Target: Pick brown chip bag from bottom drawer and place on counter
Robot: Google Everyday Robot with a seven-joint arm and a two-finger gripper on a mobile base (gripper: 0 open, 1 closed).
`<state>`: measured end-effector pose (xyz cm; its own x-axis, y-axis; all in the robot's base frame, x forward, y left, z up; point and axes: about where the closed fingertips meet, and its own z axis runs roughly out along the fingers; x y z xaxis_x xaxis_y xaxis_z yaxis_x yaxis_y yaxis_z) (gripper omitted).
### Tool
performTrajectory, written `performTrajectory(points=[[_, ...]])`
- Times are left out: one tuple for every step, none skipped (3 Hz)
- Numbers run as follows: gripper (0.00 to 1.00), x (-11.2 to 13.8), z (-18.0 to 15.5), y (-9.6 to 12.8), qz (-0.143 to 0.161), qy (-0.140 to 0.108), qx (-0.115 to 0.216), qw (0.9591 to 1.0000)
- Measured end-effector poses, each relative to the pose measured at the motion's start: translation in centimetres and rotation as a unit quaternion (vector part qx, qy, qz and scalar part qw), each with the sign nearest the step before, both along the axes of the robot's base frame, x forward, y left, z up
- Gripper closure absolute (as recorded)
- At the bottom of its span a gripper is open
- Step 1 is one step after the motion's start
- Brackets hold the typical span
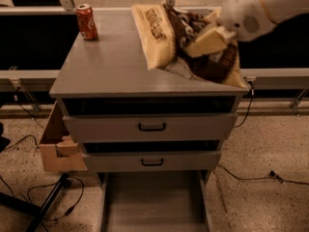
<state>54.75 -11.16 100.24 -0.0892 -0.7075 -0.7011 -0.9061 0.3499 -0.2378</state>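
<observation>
Speckled flooring (270, 144) runs around a grey drawer cabinet, and a pale rail (29, 76) crosses behind it against a dark background. At the far left, an open cardboard box (55, 146) sits against the cabinet's side, with a black stand leg (50, 202) and thin cables on the floor below it.

A red soda can (87, 21) stands upright near the rear left corner of the surface (111, 66), which is flat and grey. Below the front edge, the top drawer (193, 127) and middle drawer (193, 162) each stand slightly ajar and carry a black handle. Beneath them the bottom drawer (154, 202) is pulled well out, showing a plain grey floor.

The brown chip bag (164, 37) is over the right half of the surface, tilted, with its tan-yellow side facing left and its dark brown face turned to the right. Its lower edge reaches towards the front right corner. Whether it rests on the surface there cannot be told.

The end effector (210, 40) is closed on the bag, one tan finger (205, 41) pressed across the crumpled brown face, above the rear right part of the surface. The white arm (260, 6) enters from the upper right corner. A black cable (251, 175) trails over the floor to the right of the cabinet.
</observation>
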Motion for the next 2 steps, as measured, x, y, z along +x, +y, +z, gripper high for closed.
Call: performTrajectory(points=[[1.0, 5.9, 1.7, 3.7, -0.031, -0.017, 0.012, 0.9993], [1.0, 11.0, 1.4, 6.4, -0.06, -0.016, 0.017, 0.9979]])
